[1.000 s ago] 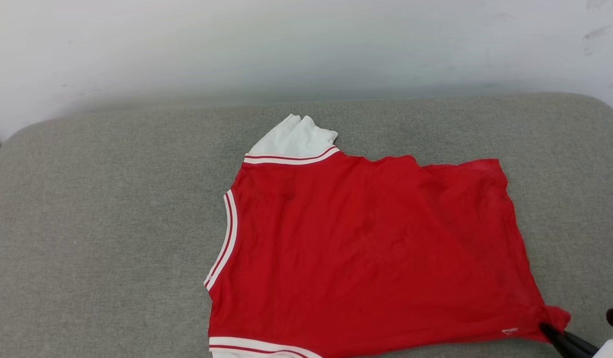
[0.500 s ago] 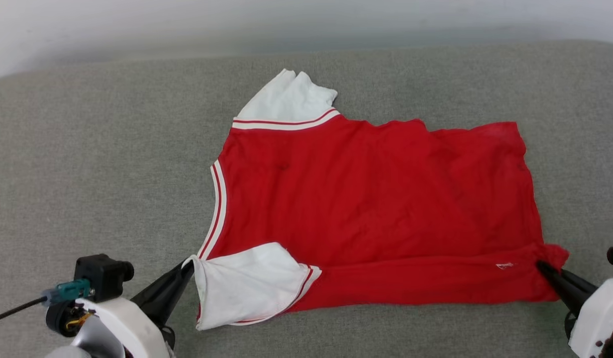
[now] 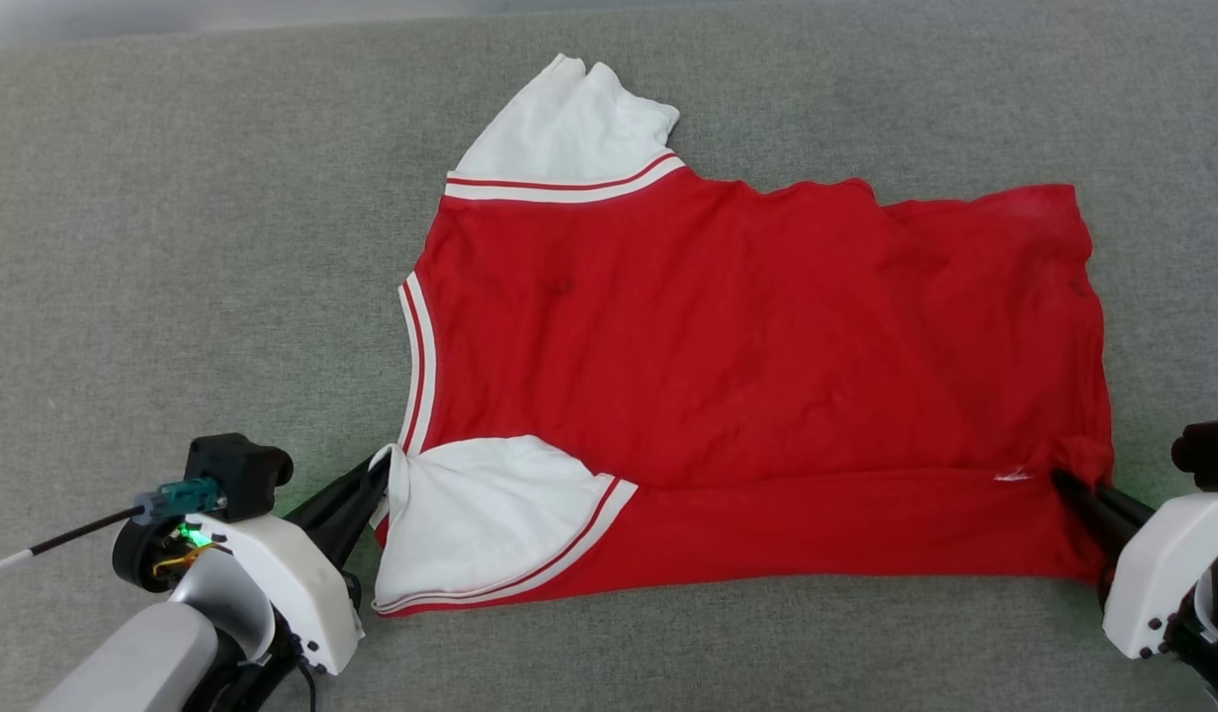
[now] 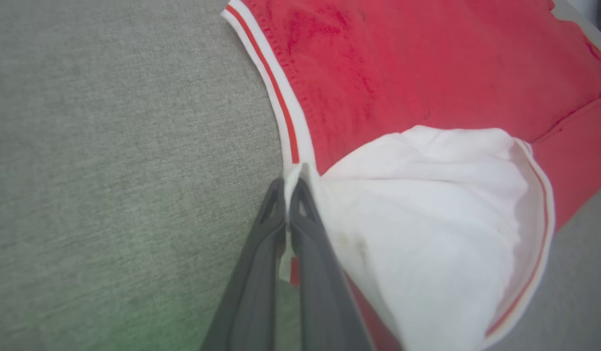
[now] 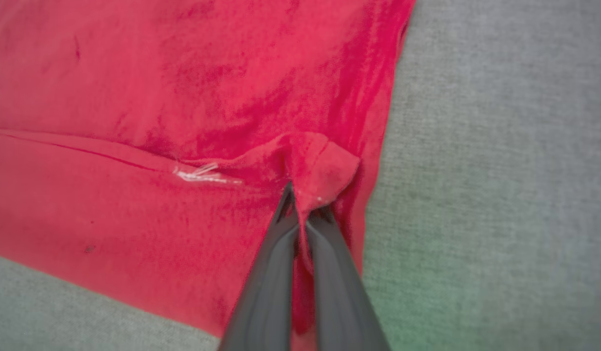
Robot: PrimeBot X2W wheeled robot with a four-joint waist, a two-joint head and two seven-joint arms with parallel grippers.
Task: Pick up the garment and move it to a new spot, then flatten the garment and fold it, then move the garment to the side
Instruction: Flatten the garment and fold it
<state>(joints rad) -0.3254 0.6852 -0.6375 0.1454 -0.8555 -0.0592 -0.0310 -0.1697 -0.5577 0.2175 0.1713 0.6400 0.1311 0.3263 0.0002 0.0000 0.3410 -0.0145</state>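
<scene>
The garment (image 3: 747,376) lies mid-frame on the grey cushion (image 3: 174,247) — your left gripper (image 3: 379,475) clamped on its lower-left sleeve corner, your right gripper (image 3: 1060,481) pinching the lower-right hem corner, likely to fold the near edge over evenly.

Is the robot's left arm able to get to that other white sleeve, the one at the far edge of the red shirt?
Probably not yet: its left hand is shut on the near white sleeve of the red jersey shirt. Nothing stands between it and the far white sleeve, just the flat red body of the shirt.
</scene>
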